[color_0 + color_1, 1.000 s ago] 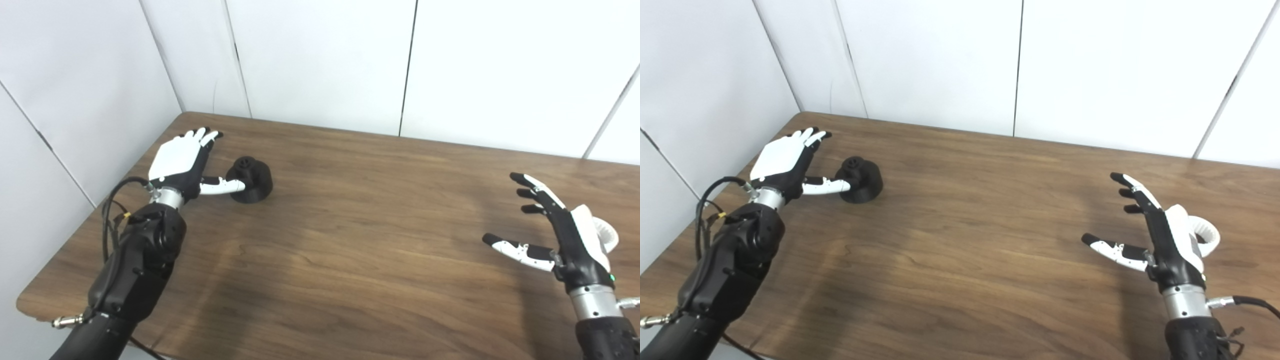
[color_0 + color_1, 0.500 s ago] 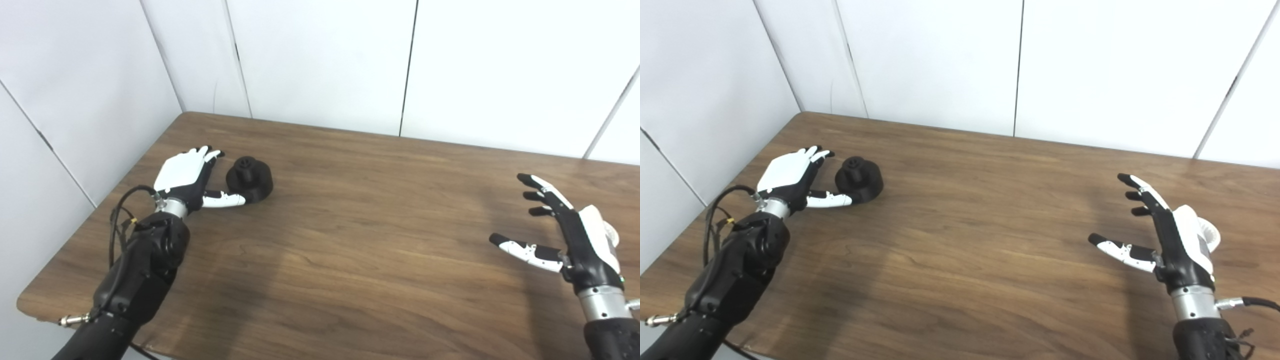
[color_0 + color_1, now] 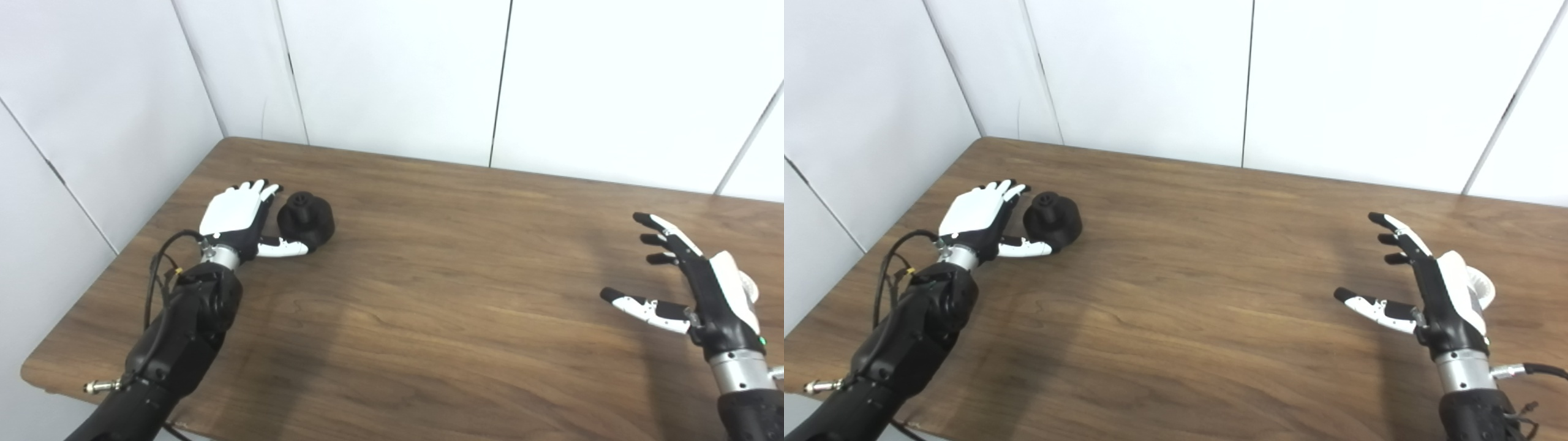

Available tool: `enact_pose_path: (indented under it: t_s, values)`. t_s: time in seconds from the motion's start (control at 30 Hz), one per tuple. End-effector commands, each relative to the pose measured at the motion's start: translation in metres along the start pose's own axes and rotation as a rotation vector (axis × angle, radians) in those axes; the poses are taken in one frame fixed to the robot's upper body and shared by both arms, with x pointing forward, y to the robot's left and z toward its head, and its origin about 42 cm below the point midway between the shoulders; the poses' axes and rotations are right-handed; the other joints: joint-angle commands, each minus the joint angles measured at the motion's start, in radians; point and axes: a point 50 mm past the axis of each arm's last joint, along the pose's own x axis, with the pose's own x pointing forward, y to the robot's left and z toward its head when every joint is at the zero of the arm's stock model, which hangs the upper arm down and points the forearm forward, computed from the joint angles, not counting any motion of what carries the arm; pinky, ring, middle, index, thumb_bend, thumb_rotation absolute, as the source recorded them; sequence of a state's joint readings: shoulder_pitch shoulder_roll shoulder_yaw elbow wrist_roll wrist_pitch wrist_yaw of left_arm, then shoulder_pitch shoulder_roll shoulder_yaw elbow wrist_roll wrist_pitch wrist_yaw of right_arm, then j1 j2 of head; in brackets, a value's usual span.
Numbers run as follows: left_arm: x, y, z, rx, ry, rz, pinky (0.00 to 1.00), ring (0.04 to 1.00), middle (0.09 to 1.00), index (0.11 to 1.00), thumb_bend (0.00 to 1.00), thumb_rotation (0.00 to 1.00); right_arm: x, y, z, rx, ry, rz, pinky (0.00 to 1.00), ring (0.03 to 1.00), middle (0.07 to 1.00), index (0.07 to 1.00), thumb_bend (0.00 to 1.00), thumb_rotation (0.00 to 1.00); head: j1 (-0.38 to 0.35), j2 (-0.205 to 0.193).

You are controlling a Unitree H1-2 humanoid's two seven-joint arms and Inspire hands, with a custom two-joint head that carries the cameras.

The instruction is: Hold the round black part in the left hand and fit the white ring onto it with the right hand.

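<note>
Just to the right of our left hand [image 3: 236, 214] sits the round black part [image 3: 305, 219], upright on the wooden table [image 3: 429, 294], its narrow knob pointing up. Our left hand is spread and holds nothing: the fingers reach past the part's far left side and the thumb lies along its near edge, so the part stands in the gap between them, close to both, though we cannot tell whether either touches it. We judge that closing around it is what the coming move calls for.

Just behind our right hand [image 3: 1427, 282], on its outer side, lies the white ring [image 3: 1482, 288], mostly hidden by the palm. That hand is also spread and grasps nothing, its palm facing away from the ring. Each hand is near its own piece; the two pieces lie well apart.
</note>
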State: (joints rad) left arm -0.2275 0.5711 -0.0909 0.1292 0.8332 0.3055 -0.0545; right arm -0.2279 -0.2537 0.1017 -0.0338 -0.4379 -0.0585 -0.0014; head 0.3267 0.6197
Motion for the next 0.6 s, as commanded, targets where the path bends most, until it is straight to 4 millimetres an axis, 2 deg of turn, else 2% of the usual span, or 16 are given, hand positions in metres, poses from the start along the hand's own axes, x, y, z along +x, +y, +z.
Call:
enact_pose_path:
  t_s: [0.0, 0.3, 0.57]
  values:
    - [0.014, 0.024, 0.004, 0.028, -0.002, 0.099, 1.0, 1.0, 1.0, 0.92, 1.0, 0.66, 0.01, -0.015, 0.014, -0.007, -0.072, -0.043, 0.7, 0.816, 0.88, 0.851, 0.66, 0.15, -0.001, 0.002]
    - [0.026, 0.011, 0.008, 0.017, 0.009, 0.103, 1.0, 1.0, 1.0, 0.921, 1.0, 0.64, 0.008, -0.018, 0.013, -0.017, -0.069, -0.051, 0.69, 0.811, 0.873, 0.846, 0.67, 0.17, -0.006, 0.003]
    - [0.034, 0.004, 0.006, 0.042, 0.037, 0.113, 1.0, 1.0, 1.0, 0.913, 1.0, 0.67, 0.006, -0.022, 0.013, -0.003, -0.062, -0.057, 0.68, 0.817, 0.879, 0.848, 0.66, 0.14, 0.001, 0.007]
